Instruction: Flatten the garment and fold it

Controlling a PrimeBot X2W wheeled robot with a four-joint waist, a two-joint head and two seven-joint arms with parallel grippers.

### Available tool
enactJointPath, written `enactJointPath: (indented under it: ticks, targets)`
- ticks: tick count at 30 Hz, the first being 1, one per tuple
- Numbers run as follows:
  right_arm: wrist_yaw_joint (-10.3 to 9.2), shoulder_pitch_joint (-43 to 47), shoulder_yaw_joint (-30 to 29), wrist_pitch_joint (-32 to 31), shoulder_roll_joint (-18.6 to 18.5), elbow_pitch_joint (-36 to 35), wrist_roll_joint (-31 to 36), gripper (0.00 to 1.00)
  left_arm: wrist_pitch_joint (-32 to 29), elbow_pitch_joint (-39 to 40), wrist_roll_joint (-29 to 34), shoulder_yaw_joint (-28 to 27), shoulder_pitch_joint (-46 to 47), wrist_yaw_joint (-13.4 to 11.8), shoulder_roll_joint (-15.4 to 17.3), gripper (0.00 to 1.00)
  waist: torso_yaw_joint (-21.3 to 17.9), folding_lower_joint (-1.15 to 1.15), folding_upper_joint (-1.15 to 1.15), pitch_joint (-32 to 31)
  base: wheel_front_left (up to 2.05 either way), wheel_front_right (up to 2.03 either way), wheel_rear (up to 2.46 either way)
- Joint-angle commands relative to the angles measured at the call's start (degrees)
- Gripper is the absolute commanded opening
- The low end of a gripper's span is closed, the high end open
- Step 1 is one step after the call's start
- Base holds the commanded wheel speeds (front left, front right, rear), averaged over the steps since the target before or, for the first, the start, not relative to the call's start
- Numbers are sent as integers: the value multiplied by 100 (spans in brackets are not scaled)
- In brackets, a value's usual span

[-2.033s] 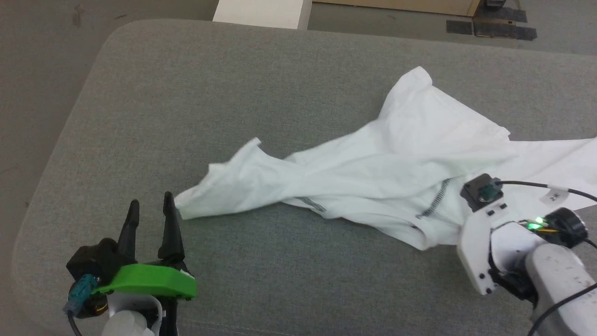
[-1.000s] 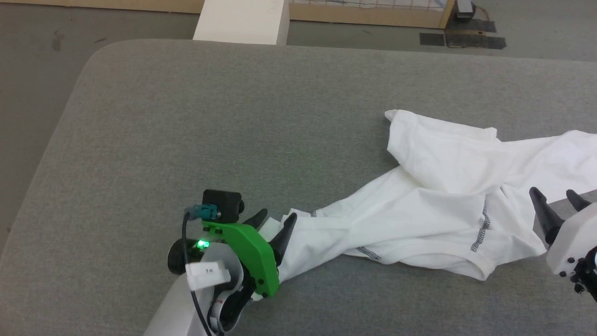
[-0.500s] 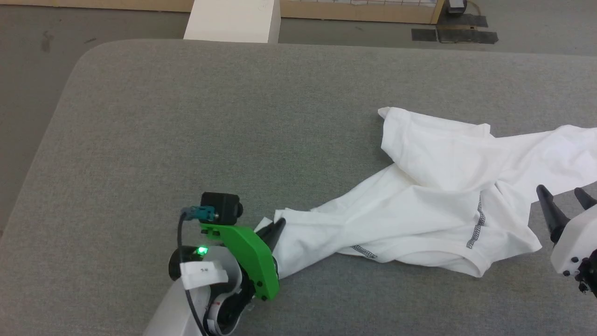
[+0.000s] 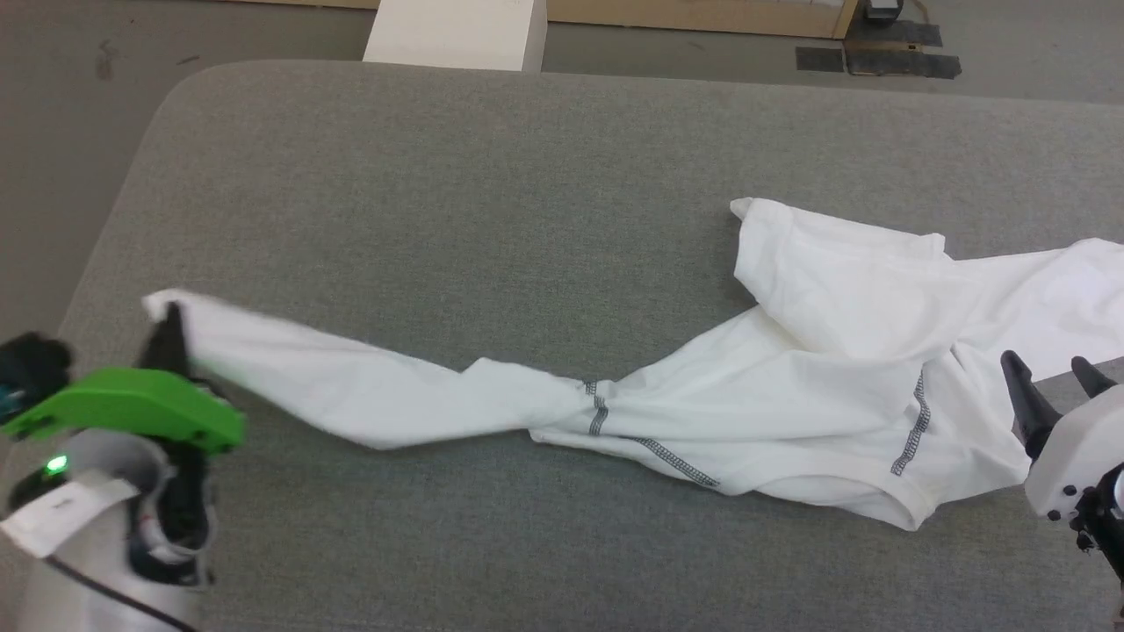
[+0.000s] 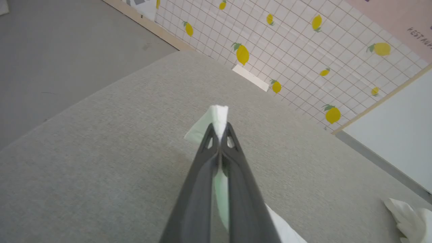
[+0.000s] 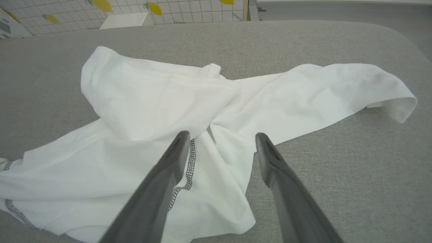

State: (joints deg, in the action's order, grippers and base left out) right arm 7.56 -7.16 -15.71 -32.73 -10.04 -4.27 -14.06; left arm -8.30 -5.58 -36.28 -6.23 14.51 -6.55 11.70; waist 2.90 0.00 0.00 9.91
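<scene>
My left gripper (image 5: 219,130) pinches the garment (image 4: 790,395) corner, right gripper (image 4: 1043,362) gapes open; one hard tug and this thin twisted fabric could slip free

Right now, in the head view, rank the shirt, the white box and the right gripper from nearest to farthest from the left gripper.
1. Shirt: its end is pinched in the left gripper, at the left.
2. White box: past the table's far edge.
3. Right gripper: open, at the far right.
</scene>
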Motion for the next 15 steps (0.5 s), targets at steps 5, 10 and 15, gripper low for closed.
enactJointPath:
  ticks: [5,10,15]
  targets:
    - [-8,-129,61,74,-2,77,36,100,230,-467,12,-586,-102,-417,199,0,-38,0,0,18,0,0,0]
    - [-8,-114,67,105,5,129,28,100,484,-644,-136,-755,-123,-371,119,100,-46,0,0,27,0,0,0]
    - [-8,-81,39,123,13,135,27,100,514,-315,156,-99,146,23,95,100,-23,0,0,42,0,0,0]
